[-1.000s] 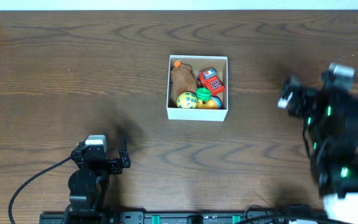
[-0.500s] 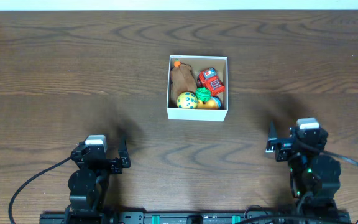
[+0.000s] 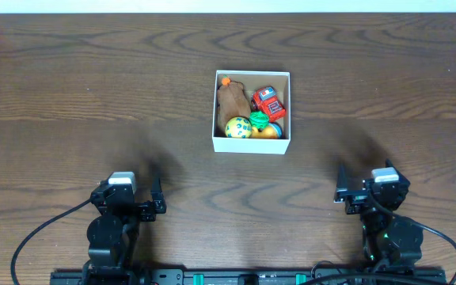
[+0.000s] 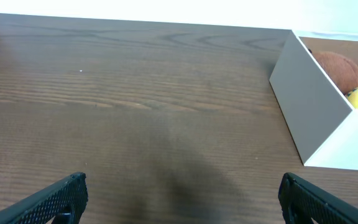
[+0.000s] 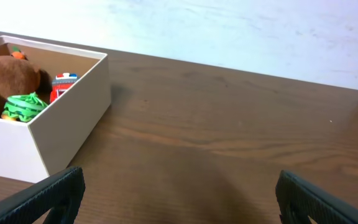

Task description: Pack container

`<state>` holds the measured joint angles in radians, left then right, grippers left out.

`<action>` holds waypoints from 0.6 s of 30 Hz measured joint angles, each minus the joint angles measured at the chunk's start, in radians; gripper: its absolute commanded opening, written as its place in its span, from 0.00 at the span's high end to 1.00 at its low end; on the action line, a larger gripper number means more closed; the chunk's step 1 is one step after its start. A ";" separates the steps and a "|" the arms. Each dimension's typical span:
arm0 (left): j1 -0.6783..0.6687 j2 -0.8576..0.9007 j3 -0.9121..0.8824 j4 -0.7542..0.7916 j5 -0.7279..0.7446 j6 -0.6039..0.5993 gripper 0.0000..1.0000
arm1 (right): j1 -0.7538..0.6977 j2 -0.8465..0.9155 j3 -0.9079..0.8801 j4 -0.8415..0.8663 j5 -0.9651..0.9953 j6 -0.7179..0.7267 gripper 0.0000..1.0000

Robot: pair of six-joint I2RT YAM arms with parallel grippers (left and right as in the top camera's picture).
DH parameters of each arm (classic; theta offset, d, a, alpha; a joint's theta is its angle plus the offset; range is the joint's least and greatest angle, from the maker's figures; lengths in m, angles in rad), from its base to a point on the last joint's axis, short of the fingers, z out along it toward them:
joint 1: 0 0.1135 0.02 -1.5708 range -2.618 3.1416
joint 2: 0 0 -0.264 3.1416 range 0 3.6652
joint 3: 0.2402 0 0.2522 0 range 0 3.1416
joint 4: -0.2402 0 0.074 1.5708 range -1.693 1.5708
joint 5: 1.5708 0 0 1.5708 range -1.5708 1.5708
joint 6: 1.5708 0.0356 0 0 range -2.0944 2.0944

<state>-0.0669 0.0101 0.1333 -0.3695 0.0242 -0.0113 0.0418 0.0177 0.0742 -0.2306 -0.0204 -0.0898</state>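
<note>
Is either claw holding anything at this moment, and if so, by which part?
Nothing is held. The left claw and the right claw are both open and empty, well apart from the box.

- The overhead view is evenly, softly lit; the dark table [image 3: 70, 95] shows its grain sharply, with no hard glare.
- Two faint, blurry-edged shadows [image 3: 150, 162] lie on the wood, one toward each near corner.
- The left wrist view washes out to white along its top edge, and the near wall of the container [image 4: 303, 106] looks grey.
- The right wrist view carries a pale sheen on the wood and a diffuse shadow low in the middle.
</note>
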 measured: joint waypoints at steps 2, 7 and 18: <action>0.000 0.000 0.000 0.000 0.000 0.000 0.02 | 0.000 -0.002 0.000 0.004 -0.003 -0.002 0.01; 0.000 0.000 0.000 0.000 0.000 0.000 0.02 | 0.000 -0.002 0.000 0.004 -0.007 -0.002 0.01; 0.000 0.000 0.000 0.000 0.000 0.000 0.02 | 0.000 -0.002 0.000 0.004 -0.007 -0.002 0.01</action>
<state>-0.0669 0.0101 0.1333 -0.3691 0.0242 -0.0113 0.0418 0.0162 0.0742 -0.2268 -0.0273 -0.0917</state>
